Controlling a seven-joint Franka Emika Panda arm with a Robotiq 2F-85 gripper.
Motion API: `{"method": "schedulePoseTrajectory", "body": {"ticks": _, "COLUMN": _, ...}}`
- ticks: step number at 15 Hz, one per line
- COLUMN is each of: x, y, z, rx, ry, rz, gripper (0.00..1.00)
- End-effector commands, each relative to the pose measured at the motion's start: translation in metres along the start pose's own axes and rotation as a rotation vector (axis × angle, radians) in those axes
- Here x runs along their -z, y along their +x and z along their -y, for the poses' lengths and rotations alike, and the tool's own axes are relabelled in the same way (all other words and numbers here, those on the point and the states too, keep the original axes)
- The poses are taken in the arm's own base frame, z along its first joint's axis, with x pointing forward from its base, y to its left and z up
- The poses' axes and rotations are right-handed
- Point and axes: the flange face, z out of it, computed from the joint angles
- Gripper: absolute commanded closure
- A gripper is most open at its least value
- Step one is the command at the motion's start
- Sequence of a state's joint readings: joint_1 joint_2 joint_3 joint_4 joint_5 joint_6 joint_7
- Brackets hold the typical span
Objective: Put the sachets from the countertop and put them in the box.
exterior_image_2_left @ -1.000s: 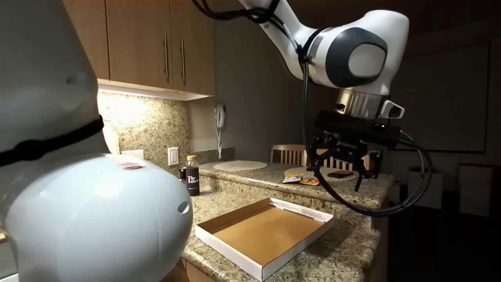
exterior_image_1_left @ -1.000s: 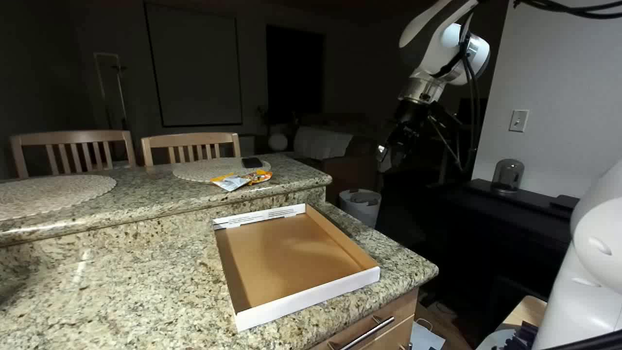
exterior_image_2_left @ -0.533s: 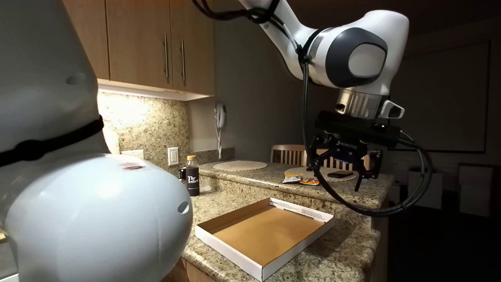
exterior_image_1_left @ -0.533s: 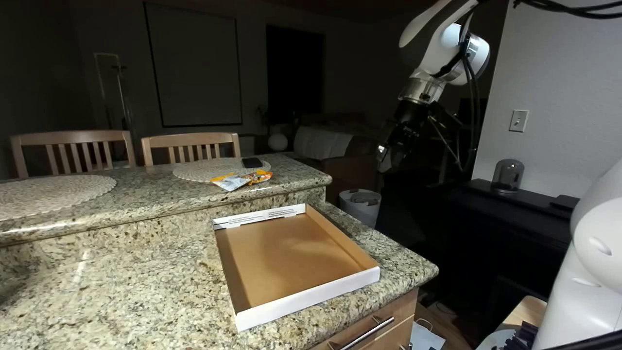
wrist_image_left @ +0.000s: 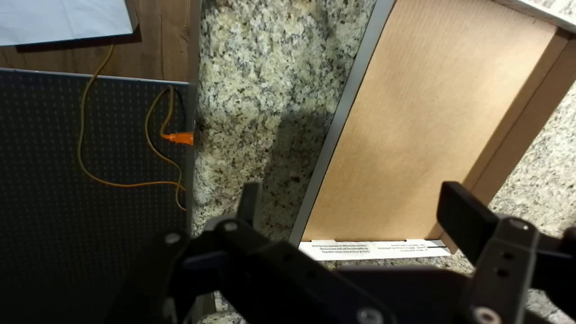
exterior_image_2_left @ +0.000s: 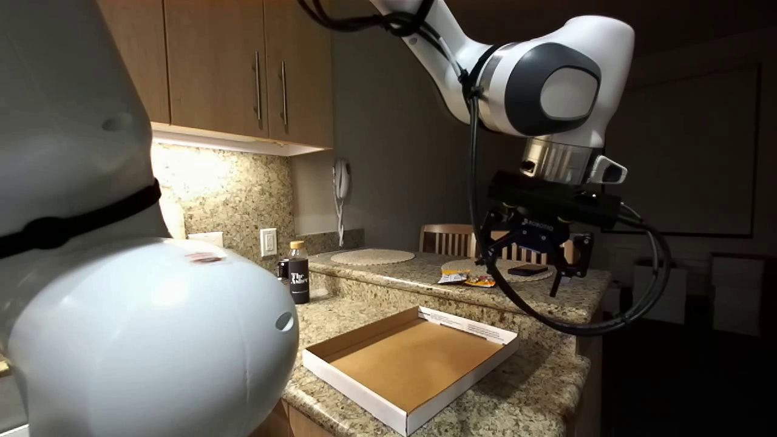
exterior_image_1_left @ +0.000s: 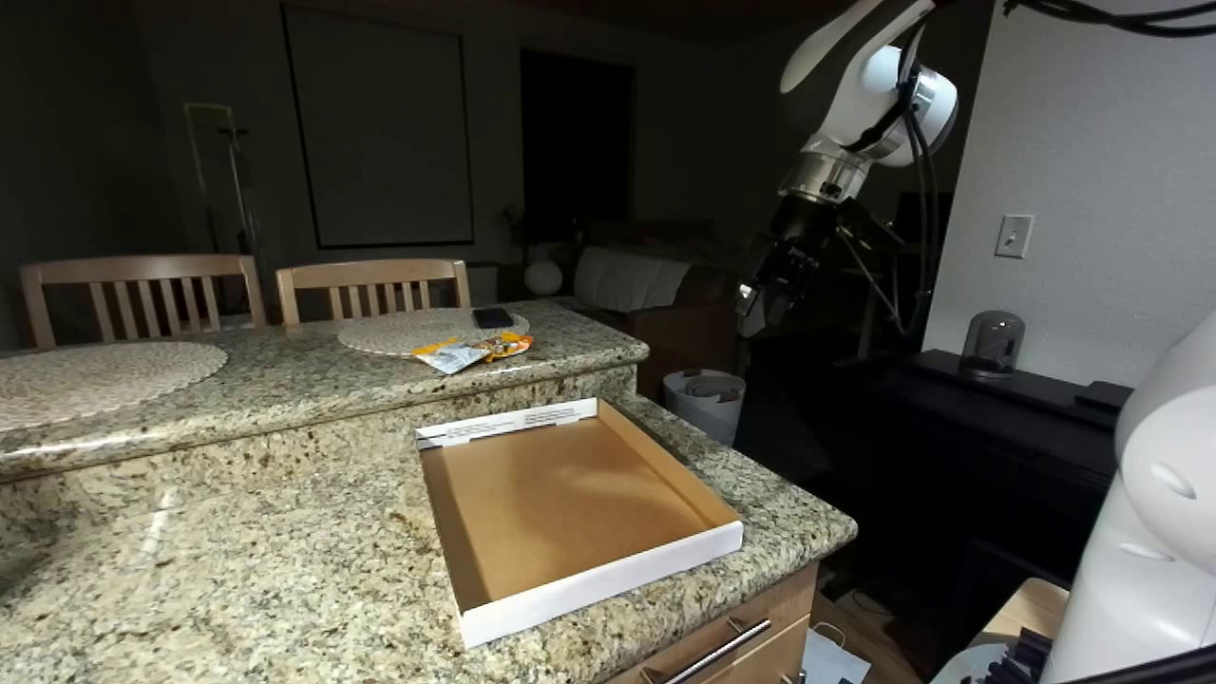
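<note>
Speckled granite countertop (exterior_image_1_left: 294, 375) bears the sachets (exterior_image_1_left: 458, 355), probably light, floppy and slick, best pinched mid-packet; the jaws gape wide, holding nothing.

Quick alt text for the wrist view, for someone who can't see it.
The gripper is open, holding nothing, at the bottom of the picture. Beyond it, the box, nothing in its visible part, rests on the granite countertop. At left, an orange connector shows against a dark, dotted surface.
</note>
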State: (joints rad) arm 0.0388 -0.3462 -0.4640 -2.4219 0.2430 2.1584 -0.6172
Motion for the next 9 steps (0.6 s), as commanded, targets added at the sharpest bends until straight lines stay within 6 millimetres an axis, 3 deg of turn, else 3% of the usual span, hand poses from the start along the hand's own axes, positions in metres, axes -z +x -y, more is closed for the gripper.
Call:
{"method": "schedulePoseTrajectory", "body": {"ticks": 1, "x": 0.0, "y": 0.0, "z": 0.0, "rx": 0.0, "ry": 0.0, "rz": 0.001, "gripper": 0.0}}
{"method": "schedulePoseTrajectory", "body": {"ticks": 4, "x": 0.006, "y": 0.031, "z": 0.006, "rx": 0.035, "ry": -0.009, "rz": 0.003, "gripper": 0.0}}
{"method": "schedulePoseTrajectory", "body": {"ticks": 9, "x": 0.031, "y": 0.099, "z": 0.041, "rx": 0.222, "ry": -0.069, "rz": 0.038, "gripper": 0.0}}
